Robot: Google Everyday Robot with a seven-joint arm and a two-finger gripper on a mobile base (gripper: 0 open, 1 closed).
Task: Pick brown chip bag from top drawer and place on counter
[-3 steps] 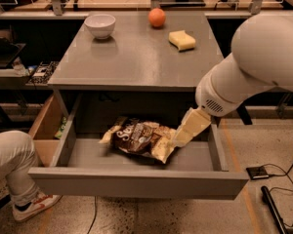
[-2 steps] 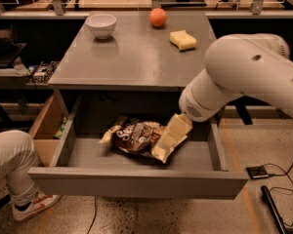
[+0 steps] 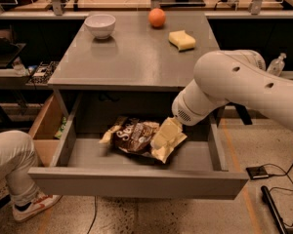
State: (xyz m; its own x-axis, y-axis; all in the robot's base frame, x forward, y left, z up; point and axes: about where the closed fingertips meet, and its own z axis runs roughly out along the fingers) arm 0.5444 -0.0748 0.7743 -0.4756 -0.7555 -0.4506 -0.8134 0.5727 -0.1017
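Observation:
The brown chip bag (image 3: pixel 136 135) lies crinkled in the open top drawer (image 3: pixel 136 182), dark front up with white lettering and tan edges. My gripper (image 3: pixel 164 134) reaches down from the white arm (image 3: pixel 234 89) into the drawer, right over the bag's right end. The grey counter (image 3: pixel 132 57) is the cabinet top above the drawer.
On the counter stand a white bowl (image 3: pixel 100 25), an orange (image 3: pixel 157 17) and a yellow sponge (image 3: pixel 181 39). A wooden box (image 3: pixel 46 130) sits left of the drawer. A person's leg and shoe (image 3: pixel 19 179) are at lower left. Cables and a small device (image 3: pixel 258 172) lie on the floor at right.
My arm has swung left and down into the drawer, bringing the gripper from the bag's right side onto its right end. The bag has stayed in place.

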